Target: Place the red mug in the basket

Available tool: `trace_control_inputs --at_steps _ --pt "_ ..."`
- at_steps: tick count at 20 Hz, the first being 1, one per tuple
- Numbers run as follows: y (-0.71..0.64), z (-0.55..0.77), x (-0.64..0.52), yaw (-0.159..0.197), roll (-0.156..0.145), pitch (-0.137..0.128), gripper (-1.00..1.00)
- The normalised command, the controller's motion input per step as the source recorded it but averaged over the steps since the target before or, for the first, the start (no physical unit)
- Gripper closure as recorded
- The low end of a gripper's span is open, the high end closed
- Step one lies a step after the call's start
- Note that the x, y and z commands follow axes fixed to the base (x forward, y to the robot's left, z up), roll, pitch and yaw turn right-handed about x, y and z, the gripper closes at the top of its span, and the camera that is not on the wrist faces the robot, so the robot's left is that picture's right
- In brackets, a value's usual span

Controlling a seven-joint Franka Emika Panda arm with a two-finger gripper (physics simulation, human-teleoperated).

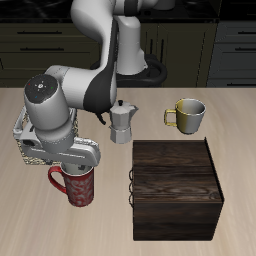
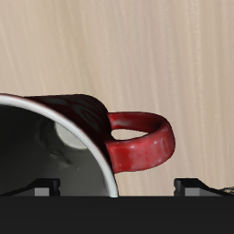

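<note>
The red mug (image 1: 77, 187) stands upright on the table near its front edge, handle pointing away from the dark wooden box. My gripper (image 1: 70, 163) hangs directly above the mug, low over its rim. In the wrist view the mug (image 2: 87, 114) fills the lower left of the frame, with its grey inside and red loop handle (image 2: 144, 144). The gripper (image 2: 119, 187) is open, and its fingertips (image 2: 41, 188) stand wide apart on either side of the rim wall next to the handle. The basket (image 1: 19, 140) sits just behind the mug, mostly hidden by my arm.
A dark wooden box (image 1: 177, 188) stands beside the mug at the front. A metal moka pot (image 1: 122, 122) and a yellowish-olive mug (image 1: 187, 115) stand farther back. My arm arches over the basket.
</note>
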Motion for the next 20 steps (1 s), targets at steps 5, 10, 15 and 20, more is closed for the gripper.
trace_control_inputs --at_steps 5,10,15,20 --pt "0.15 0.0 -0.15 0.02 0.031 -0.007 1.0" --pt "0.04 0.27 -0.1 -0.038 0.03 -0.035 1.0" --pt "0.05 0.27 -0.02 -0.004 0.015 -0.042 1.0" --pt "0.09 0.46 -0.06 0.008 0.015 -0.075 1.0"
